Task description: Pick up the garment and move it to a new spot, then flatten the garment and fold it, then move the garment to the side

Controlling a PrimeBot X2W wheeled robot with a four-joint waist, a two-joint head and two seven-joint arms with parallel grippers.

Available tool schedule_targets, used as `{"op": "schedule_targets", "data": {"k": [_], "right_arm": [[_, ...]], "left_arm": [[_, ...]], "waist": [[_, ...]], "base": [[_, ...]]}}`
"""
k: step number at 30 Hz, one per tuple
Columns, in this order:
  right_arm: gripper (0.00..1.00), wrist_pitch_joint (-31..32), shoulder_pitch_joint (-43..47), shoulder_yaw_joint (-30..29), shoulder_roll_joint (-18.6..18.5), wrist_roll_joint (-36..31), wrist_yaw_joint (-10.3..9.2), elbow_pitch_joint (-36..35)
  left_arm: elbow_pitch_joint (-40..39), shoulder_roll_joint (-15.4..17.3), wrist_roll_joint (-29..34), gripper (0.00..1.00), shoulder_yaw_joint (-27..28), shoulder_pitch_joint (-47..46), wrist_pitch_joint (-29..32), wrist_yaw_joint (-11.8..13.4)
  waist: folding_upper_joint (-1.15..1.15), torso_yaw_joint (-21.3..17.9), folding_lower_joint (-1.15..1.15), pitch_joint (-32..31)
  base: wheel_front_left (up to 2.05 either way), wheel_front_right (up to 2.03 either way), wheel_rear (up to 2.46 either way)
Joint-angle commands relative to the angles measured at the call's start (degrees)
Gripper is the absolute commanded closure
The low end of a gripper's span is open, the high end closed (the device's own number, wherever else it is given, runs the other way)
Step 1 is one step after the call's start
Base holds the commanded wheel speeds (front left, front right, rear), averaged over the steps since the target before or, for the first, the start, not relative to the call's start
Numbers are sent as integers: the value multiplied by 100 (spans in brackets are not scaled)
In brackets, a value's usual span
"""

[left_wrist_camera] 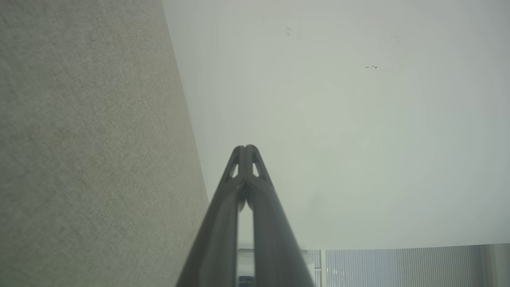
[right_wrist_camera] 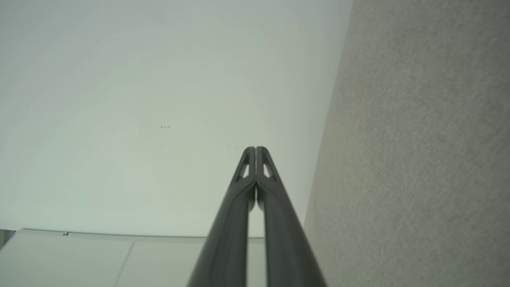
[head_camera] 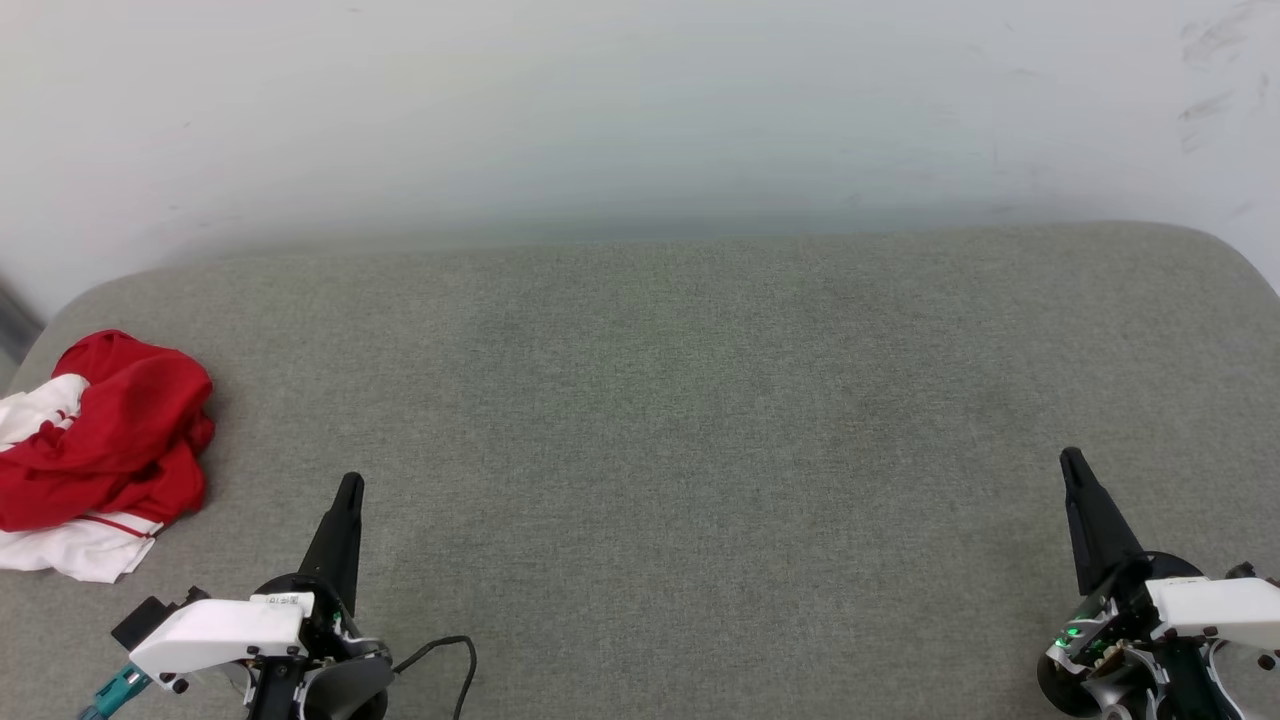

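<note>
Wide grey woven surface with rounded far corners, filling the lower two thirds of the head view. Even weave, somewhat darker in a band through the middle. Behind it, across the top of the frame, a plain white wall, with some dark scuff marks in the upper right corner.

In the left wrist view, the same grey cloth down the left side and the wall to the right, with a few tiny dark specks at the upper right and a pale ribbed panel along the bottom right. In the right wrist view, grey cloth down the right side, wall to the left, and a pale flat panel with one seam in the lower left.

The garment at the far left edge of the head view, crumpled in a heap on the surface. Red cloth on top, white parts at its left and underneath, a thin red stripe on the white part at the bottom. Partly cut off by the frame edge.

Left gripper at the lower left, fingers pressed together to one point, grasping nothing, near the garment but apart from it. Right gripper at the lower right, clenched in the same way, empty, well apart from the garment.

Small white label on the left wrist housing, print too small to read. Black cable looping beside it, a teal connector at the bottom left, a green light on the right wrist.
</note>
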Motion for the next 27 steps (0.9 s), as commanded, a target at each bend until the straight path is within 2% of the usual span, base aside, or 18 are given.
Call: {"op": "schedule_targets", "data": {"k": [1,27], "right_arm": [[100,10,-68,-2,22,-30,0,4],[100,7,-68,1,22,-28,0,4]], "left_arm": [[5,-3,18,100,19,-59,16,-30],[5,-4,16,100,16,-59,14,-30]], "waist": [[0,0,0,0],[0,0,0,0]], "base": [[0,0,0],[0,0,0]]}}
